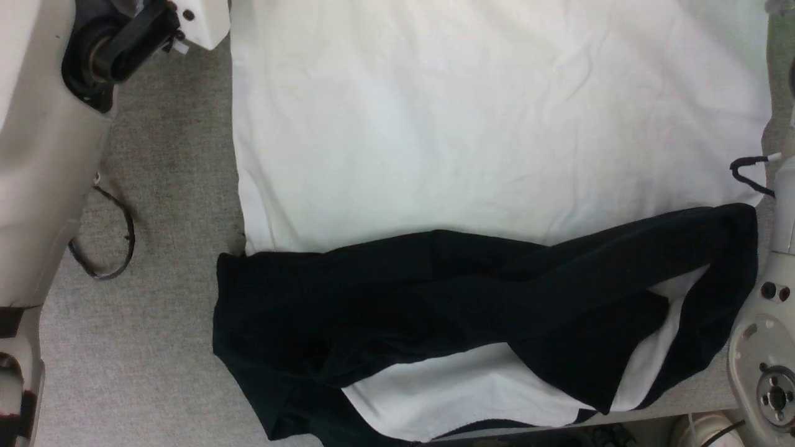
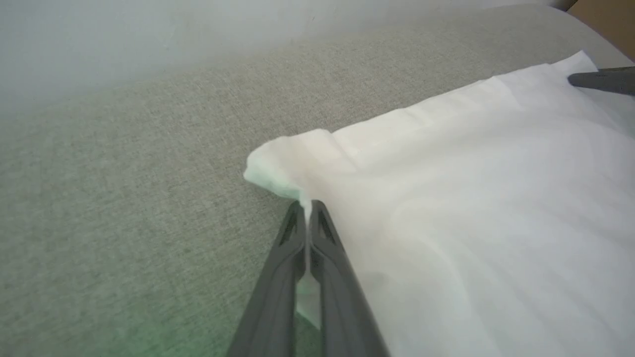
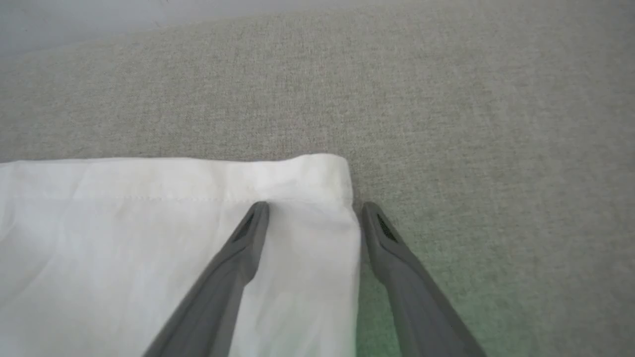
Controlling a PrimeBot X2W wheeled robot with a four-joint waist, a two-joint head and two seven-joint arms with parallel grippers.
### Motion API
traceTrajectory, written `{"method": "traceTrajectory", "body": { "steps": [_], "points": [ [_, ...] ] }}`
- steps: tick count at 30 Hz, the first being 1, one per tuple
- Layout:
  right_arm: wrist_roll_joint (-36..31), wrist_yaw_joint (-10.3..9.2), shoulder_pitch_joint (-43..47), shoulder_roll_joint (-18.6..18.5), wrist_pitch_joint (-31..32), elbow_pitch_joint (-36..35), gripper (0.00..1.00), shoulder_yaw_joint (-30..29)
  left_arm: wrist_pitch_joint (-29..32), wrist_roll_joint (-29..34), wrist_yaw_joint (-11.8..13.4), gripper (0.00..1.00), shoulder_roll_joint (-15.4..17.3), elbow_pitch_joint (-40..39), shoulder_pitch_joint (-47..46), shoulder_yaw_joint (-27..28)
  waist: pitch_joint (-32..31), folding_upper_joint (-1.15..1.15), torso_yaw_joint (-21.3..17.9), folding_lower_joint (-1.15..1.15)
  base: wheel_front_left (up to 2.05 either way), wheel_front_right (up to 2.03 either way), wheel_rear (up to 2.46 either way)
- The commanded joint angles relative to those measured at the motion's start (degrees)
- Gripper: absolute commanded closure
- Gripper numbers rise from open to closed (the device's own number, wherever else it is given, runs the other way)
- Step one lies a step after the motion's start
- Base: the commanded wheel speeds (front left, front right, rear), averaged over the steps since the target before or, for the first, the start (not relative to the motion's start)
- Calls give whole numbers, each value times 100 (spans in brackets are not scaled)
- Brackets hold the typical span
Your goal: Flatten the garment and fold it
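Tight left jaws pinching garment [image 2: 446,223] corner, right jaws parted astride edge

Grey woven surface [image 1: 155,347], front edge visible at lower right in head view. Directly on it, 1 garment [image 1: 466,124]: white body panel spread nearly flat over the far part, lightly creased; black sleeves bunched and twisted across the near part, lowest folds reaching the front edge

The left gripper [image 2: 308,206], dark fingers pressed together, pinches a bunched corner of the soft white fabric garment [image 2: 471,198] on the grey woven tabletop [image 2: 124,198]. Another dark finger [image 2: 603,81] lies at its far corner.
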Motion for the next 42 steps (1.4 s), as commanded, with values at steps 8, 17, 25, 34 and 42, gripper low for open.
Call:
{"method": "traceTrajectory", "body": {
  "steps": [8, 17, 25, 34, 42],
  "points": [
    [-205, -4, -92, 22, -115, 273, 100, -61, -64, -96, -42, 100, 27, 74, -96, -109, 11, 0, 32, 1, 0, 0, 0],
    [-235, -4, -153, 22, -498, 115, 100, -27, -658, -103, -43, 100, 22, 60, -114, -74, -239, 0, 112, 1, 0, 0, 0],
    [8, -4, 154, -71, -885, -233, 100, 41, -1432, -177, -43, 100, 215, -27, 206, -115, -788, 0, 234, 1, 0, 0, 0],
    [722, -4, 1071, -389, -1126, -840, 100, 324, -2180, -413, -43, 100, 369, -421, 886, -315, -1521, 0, 502, 1, 0, 0, 0],
    [1404, -4, 2424, -544, -999, -1821, 100, 675, -2558, -653, -5, 100, 794, -1122, 1964, -423, -2338, 0, 600, 1, 0, 0, 0]
  ]
}}
